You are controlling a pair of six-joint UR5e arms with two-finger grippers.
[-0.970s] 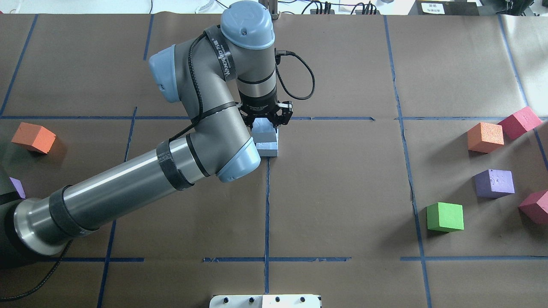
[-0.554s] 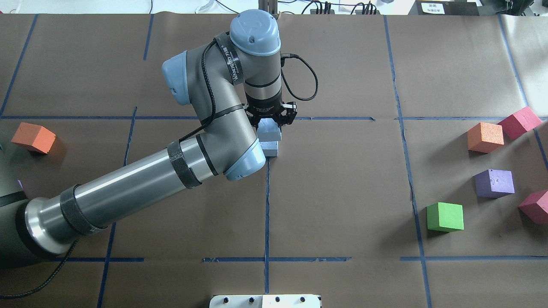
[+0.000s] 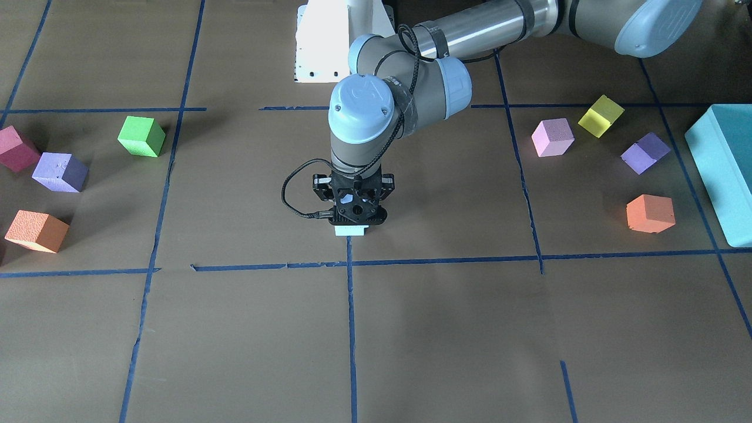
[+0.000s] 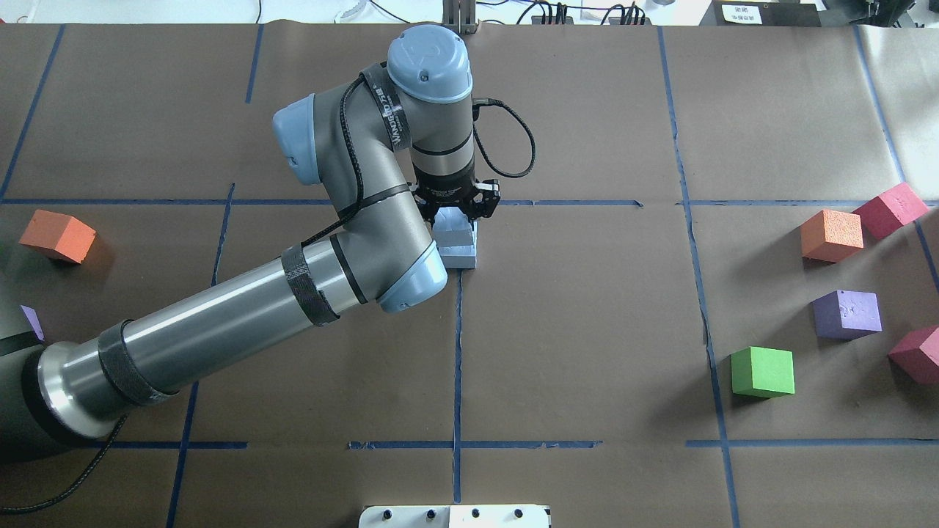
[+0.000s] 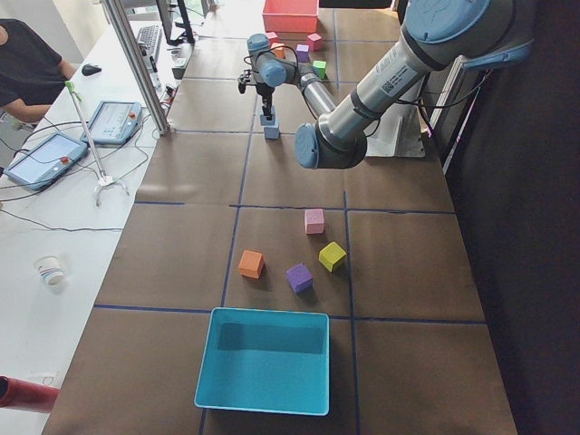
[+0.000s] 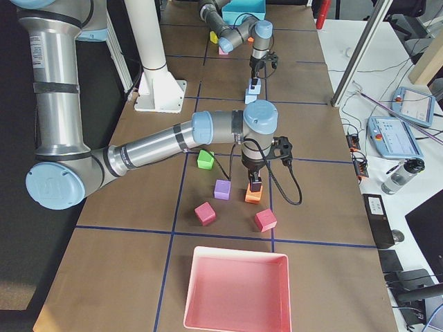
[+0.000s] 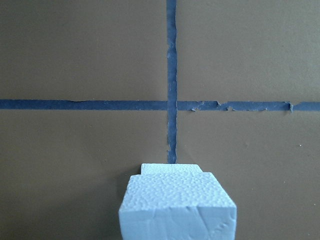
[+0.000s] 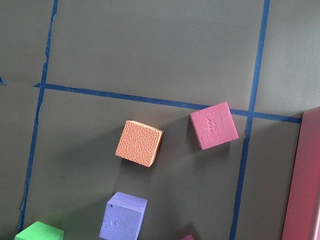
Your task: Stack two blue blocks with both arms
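Note:
My left gripper hangs straight down over the table's middle, shut on the upper blue block. That block rests on the lower blue block, slightly offset. In the left wrist view the held block fills the bottom centre and the lower block peeks out behind it. In the front-facing view the gripper hides most of the stack. My right gripper shows only in the exterior right view, above an orange cube. I cannot tell whether it is open or shut.
Orange, purple, green and two red cubes lie at the right. An orange cube lies at the left, near pink, yellow and purple cubes and a teal bin. A pink bin stands at the right end.
My left gripper, with the blue block in it, shifted a little to the right, came back, and sank lower over the other blue block.

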